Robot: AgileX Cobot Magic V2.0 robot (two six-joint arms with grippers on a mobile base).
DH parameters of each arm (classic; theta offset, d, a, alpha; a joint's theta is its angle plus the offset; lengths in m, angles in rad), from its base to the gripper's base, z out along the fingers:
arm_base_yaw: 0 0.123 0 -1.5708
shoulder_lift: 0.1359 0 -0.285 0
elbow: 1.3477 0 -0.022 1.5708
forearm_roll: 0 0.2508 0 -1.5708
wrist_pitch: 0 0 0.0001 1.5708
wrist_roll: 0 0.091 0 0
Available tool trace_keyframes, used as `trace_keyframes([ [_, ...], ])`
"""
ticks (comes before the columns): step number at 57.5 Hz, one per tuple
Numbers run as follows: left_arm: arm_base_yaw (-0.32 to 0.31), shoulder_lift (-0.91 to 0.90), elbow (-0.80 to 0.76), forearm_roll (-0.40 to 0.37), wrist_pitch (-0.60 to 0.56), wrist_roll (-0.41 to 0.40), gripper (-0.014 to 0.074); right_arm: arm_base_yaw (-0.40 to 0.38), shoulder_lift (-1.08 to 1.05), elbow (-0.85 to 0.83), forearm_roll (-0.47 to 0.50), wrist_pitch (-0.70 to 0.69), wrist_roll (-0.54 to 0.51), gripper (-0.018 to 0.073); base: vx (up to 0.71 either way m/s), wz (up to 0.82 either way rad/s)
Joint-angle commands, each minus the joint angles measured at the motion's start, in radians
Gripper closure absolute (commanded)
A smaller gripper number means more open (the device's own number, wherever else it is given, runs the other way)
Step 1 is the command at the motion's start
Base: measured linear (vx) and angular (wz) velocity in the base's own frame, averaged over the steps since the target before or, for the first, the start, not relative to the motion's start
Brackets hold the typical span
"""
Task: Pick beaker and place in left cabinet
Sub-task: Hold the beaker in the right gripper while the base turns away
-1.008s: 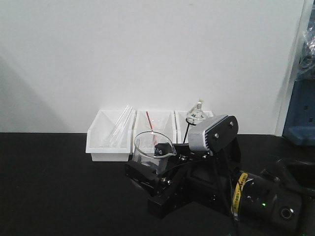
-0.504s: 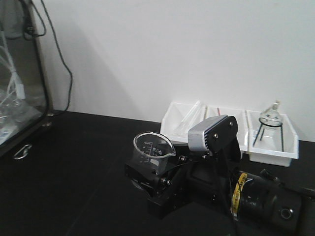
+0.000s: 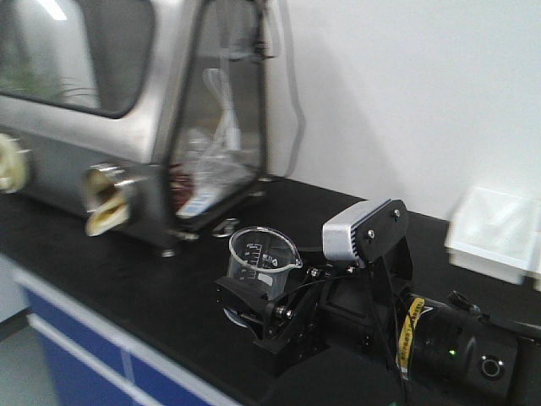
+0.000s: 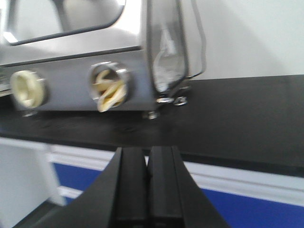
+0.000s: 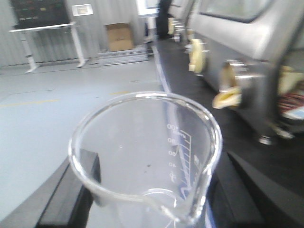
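The beaker (image 3: 260, 258) is small, clear glass with white graduation marks and a spout. It stands upright between the fingers of my right gripper (image 3: 254, 296), well above the black counter. In the right wrist view the beaker (image 5: 142, 152) fills the frame, and the right gripper (image 5: 152, 194) is shut on it with a black finger (image 5: 78, 190) on each side. My left gripper (image 4: 147, 164) is shut and empty, out over the counter's front edge. No grey cabinet with shelves is in view.
A stainless steel glove box (image 3: 127, 127) with round ports and a glass side stands on the black counter (image 3: 152, 279) at the left, also in the left wrist view (image 4: 80, 52). A white bin (image 3: 499, 233) sits at the far right. Blue cupboard fronts (image 3: 84, 364) lie below the counter.
The whole view has swung left: the white bins slid from the centre to the right edge and the steel glove box came into view. The beaker stays held in the right gripper.
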Motion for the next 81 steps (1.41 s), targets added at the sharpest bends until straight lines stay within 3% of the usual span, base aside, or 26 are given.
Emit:
trace_keyframes([
  [1,-0.001,-0.018,0.016,-0.003,-0.084,-0.003,0.0595,-0.004,-0.037,-0.030,0.024,-0.061,-0.006,0.0531,-0.04,0.78],
  [81,-0.001,-0.018,0.016,-0.003,-0.084,-0.003,0.0595,-0.004,-0.037,-0.030,0.024,-0.061,-0.007,0.0531,0.11,0.66],
])
